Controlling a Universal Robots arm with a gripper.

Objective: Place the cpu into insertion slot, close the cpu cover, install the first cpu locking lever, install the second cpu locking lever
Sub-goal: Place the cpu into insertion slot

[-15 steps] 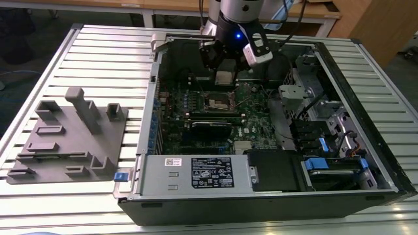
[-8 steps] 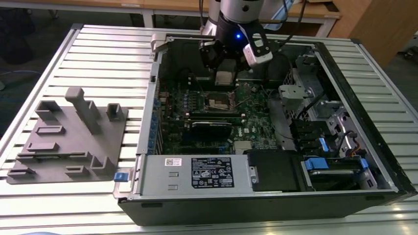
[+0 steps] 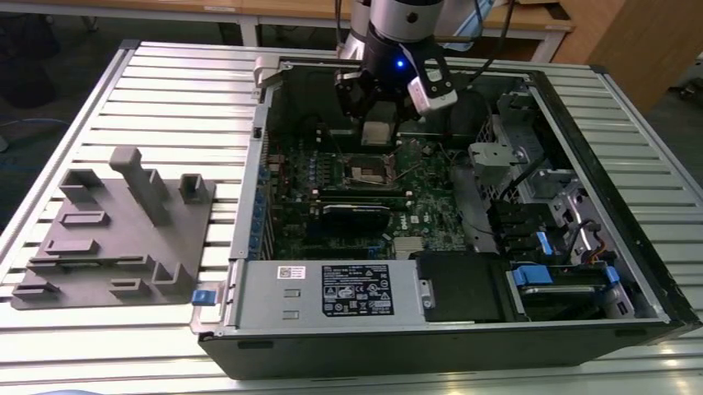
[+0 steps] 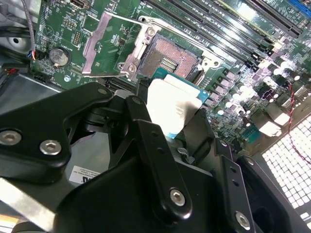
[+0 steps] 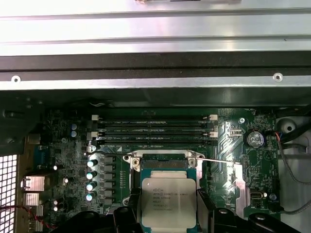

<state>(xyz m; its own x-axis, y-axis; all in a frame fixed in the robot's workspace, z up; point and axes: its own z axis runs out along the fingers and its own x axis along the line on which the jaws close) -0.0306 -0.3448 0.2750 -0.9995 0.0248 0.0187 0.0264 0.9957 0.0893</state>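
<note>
The cpu [image 3: 377,132], a flat square chip with a silver-grey top, hangs above the green motherboard [image 3: 434,193] inside the open computer case. My gripper [image 3: 378,123] is shut on it, a black finger against each side edge. In both wrist views the cpu [image 4: 171,103] [image 5: 167,200] sits between the fingers [image 4: 142,127] [image 5: 206,212], a short way above and beside the insertion slot [image 4: 167,58] [image 5: 163,164]. The slot [image 3: 373,171] lies uncovered with its dark centre showing. The cpu cover [image 4: 98,42] stands flipped open at the slot's side. A thin wire lever [image 5: 216,160] sticks out past the slot.
The case's metal walls [image 3: 259,189] surround the board. Memory slots [image 5: 155,128] run beside the slot, and a black card [image 3: 357,216] lies past it. A power supply [image 3: 329,290] and drive bays with blue tabs [image 3: 549,273] fill the case's near end. A grey fixture plate [image 3: 110,230] rests on the table at the exterior view's left.
</note>
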